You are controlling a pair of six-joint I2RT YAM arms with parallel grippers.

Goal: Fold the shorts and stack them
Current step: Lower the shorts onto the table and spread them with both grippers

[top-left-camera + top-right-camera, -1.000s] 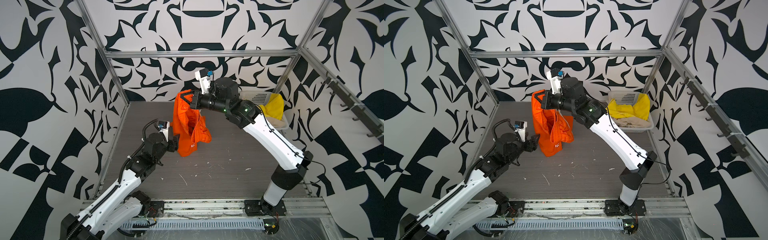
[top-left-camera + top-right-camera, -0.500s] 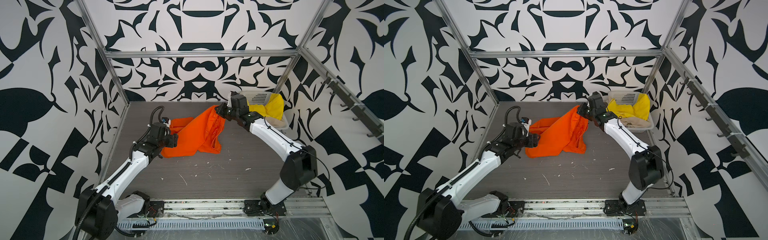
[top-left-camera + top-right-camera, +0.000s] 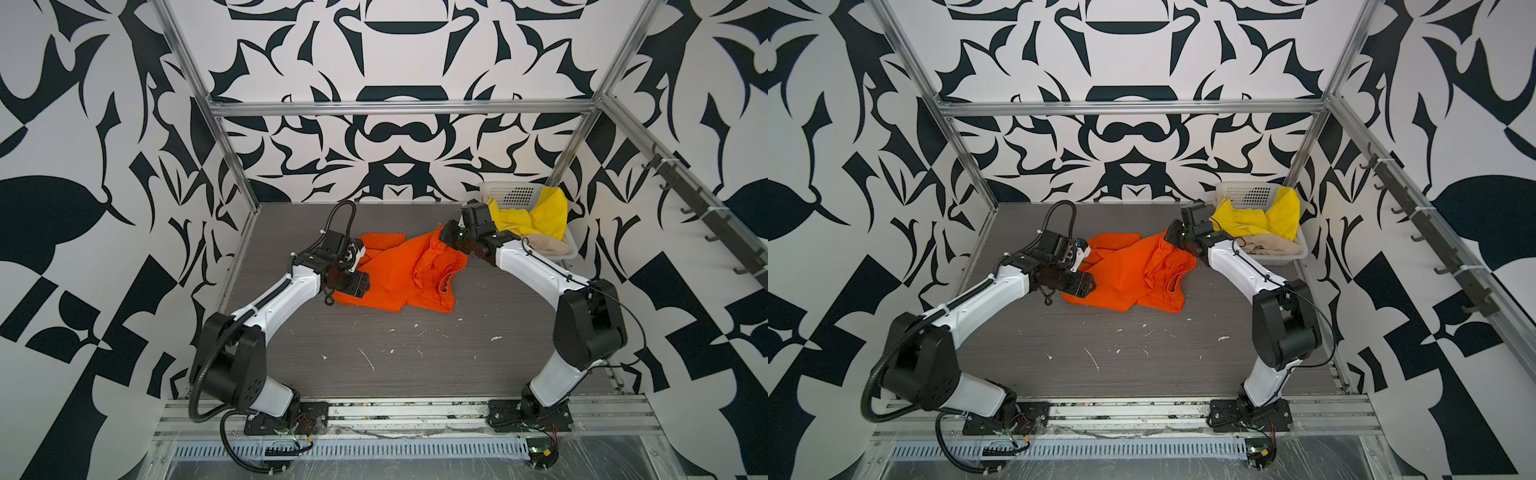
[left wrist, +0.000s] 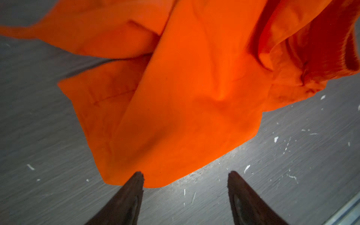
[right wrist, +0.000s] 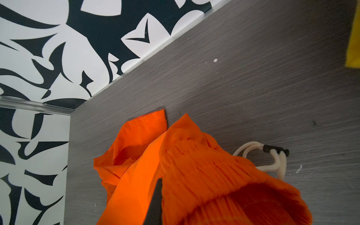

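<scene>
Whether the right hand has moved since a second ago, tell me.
Yes. The right hand dropped and swung toward the white basket, ending low beside it, shut on the orange shorts.

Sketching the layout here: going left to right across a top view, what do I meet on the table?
Left gripper, jaws open → bright orange cloth shorts → right gripper, shut on them → bright yellow cloth shorts in the white perforated plastic basket.

White perforated basket [image 3: 513, 194] at far right corner of grey worktop [image 3: 415, 374], white flecks [image 3: 368, 359] toward front edge, b&w patterned walls [image 3: 291, 62] all round.
</scene>
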